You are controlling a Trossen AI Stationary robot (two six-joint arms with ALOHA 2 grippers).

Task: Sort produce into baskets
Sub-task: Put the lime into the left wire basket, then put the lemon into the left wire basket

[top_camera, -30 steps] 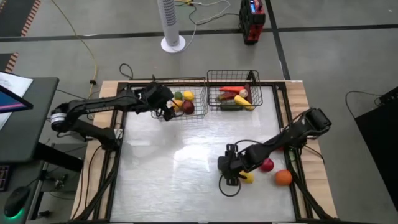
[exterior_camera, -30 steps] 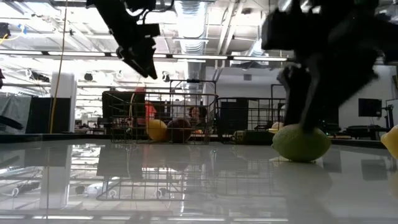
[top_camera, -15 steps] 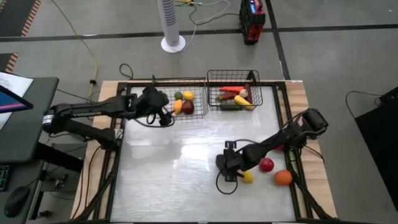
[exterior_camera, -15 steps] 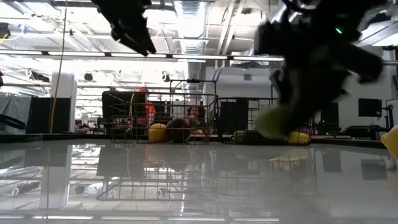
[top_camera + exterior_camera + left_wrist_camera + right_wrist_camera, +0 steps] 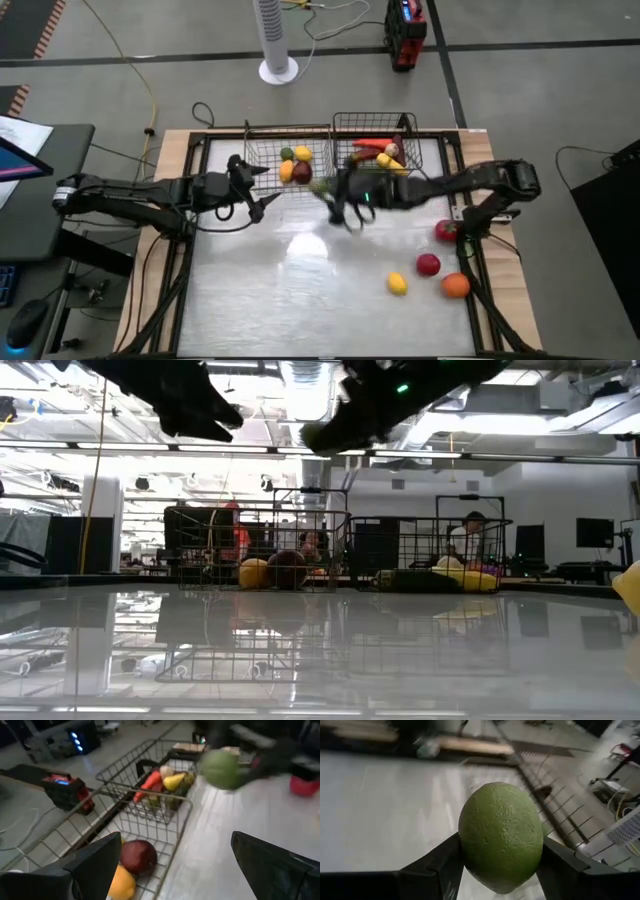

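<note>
My right gripper [image 5: 330, 195] is shut on a round green lime [image 5: 501, 835], which it holds in the air just in front of the two baskets; the lime also shows in the left wrist view [image 5: 220, 768]. The lighter silver basket [image 5: 268, 158] holds a maroon fruit [image 5: 139, 856] and yellow, orange and green ones. The darker basket [image 5: 400, 125] holds long red, yellow and green pieces. My left gripper [image 5: 256, 192] is open and empty, near the silver basket's near left corner. A yellow [image 5: 398, 284], an orange [image 5: 455, 285] and two red pieces [image 5: 428, 264] rest on the table at the right. My right gripper pinches the lime between its two fingers [image 5: 437, 865], one on each opposite side [image 5: 466, 845] of the fruit. The arm reaches in from the table's right side. The lime is lifted clear of the table.
Both baskets stand side by side at the table's far edge. The left arm stretches in from the left, close to the right gripper. A black frame rail [image 5: 470, 250] runs along the table's right side. The white tabletop [image 5: 280, 290] is bare at the near left.
My right gripper has lifted the lime off the table at the near right and carried it up and toward the far left, to just before the baskets. My left gripper has drawn back from over the silver basket toward the near edge.
</note>
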